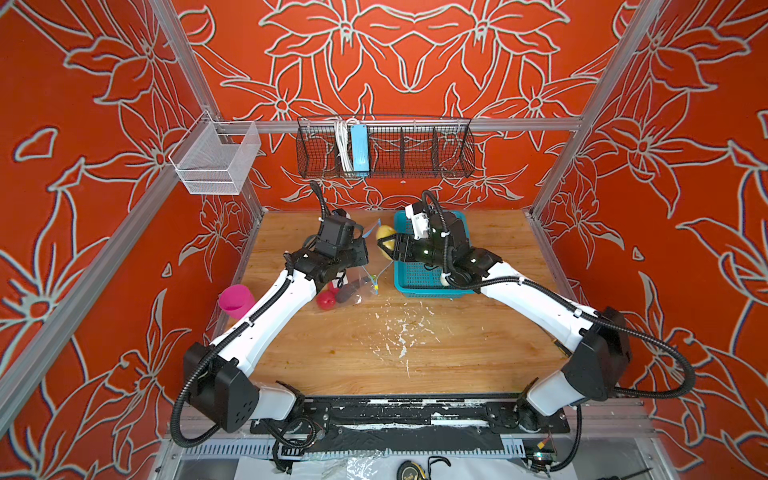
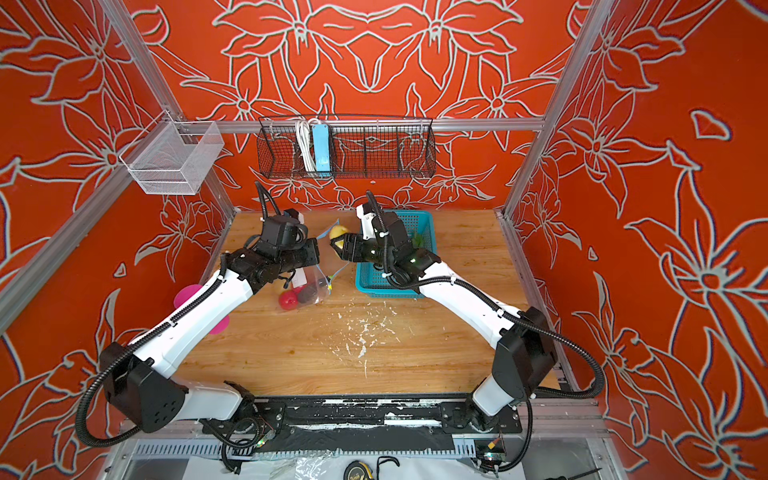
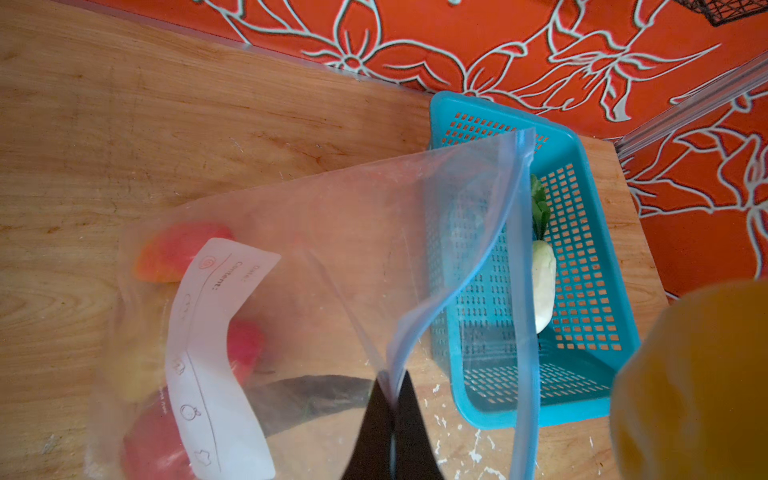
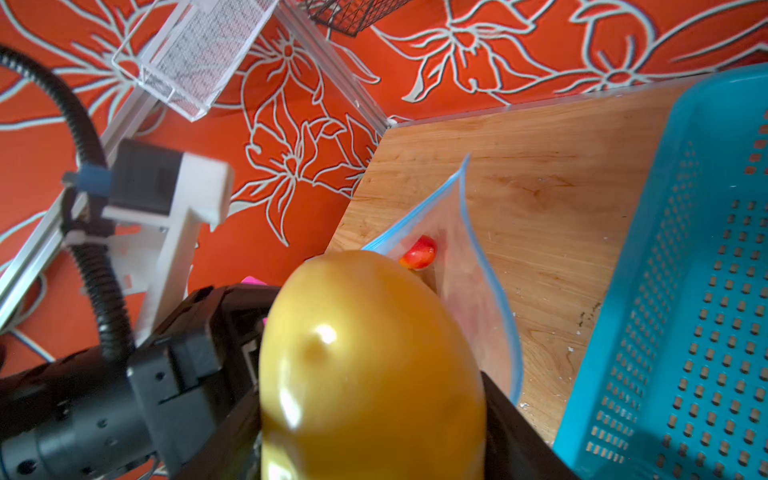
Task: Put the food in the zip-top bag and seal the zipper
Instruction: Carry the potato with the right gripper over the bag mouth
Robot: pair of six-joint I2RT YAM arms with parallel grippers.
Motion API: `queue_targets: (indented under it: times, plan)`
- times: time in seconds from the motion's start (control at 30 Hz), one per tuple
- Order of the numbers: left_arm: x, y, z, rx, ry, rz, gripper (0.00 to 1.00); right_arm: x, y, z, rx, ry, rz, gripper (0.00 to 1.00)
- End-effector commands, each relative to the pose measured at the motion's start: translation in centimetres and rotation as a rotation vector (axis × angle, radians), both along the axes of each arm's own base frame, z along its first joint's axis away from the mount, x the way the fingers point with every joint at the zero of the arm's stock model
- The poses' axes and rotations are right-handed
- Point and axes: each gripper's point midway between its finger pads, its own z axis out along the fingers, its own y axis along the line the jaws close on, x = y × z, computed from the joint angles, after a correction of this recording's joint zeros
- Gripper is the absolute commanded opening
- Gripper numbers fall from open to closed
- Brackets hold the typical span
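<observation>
Left wrist view: the left gripper (image 3: 392, 399) is clenched on one lip of the zip-top bag (image 3: 332, 249), pinching the film right at the zipper (image 3: 524, 291), so the mouth gapes toward the right. The bag's belly sags onto the table (image 1: 415, 353) left of centre, with a red apple (image 3: 153, 449) and the eggplant (image 3: 307, 395) already inside. The radish (image 3: 543, 286) lies in the teal basket (image 3: 590, 232), at the far right.

The right gripper (image 1: 390, 246) grasps a tan potato (image 4: 365, 365) across its middle, jaws either side, and holds it in the air just right of the open mouth, between bag and basket.

The bag looks thin, floppy and slick (it folds wherever nothing holds it), so the blue strip, probably its stiffest part, seems the sensible place to grip, both for holding the mouth open and for sealing. The potato appears hard, glossy and rounded, probably light. It could squirt out of a shallow pinch, so a hold across the widest part suits it.
</observation>
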Motion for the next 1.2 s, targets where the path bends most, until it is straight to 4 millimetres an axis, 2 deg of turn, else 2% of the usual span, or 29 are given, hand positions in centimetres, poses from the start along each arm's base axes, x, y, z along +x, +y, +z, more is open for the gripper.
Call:
queue_targets:
  times: [0.0, 0.2, 0.73, 0.93, 1.17]
  plan:
    - [0.2, 0.0, 0.3, -0.006, 0.002, 0.002, 0.00, 0.4, 0.6, -1.1, -0.049, 0.006, -0.002, 0.46]
    - [0.2, -0.3, -0.1, -0.014, 0.013, -0.006, 0.00, 0.2, 1.9, -2.6, -0.067, 0.034, 0.016, 0.46]
    - [-0.1, -0.1, 0.7, -0.020, -0.003, -0.006, 0.00, 0.5, 3.5, -5.5, -0.151, 0.049, 0.021, 0.46]
    - [-0.2, -0.1, 0.8, -0.021, -0.002, -0.008, 0.00, 0.3, 3.9, -6.0, -0.188, 0.020, 0.019, 0.46]
    - [-0.7, 0.2, 1.9, -0.029, -0.030, -0.005, 0.00, 0.1, 4.7, -6.8, -0.220, 0.032, 0.045, 0.48]
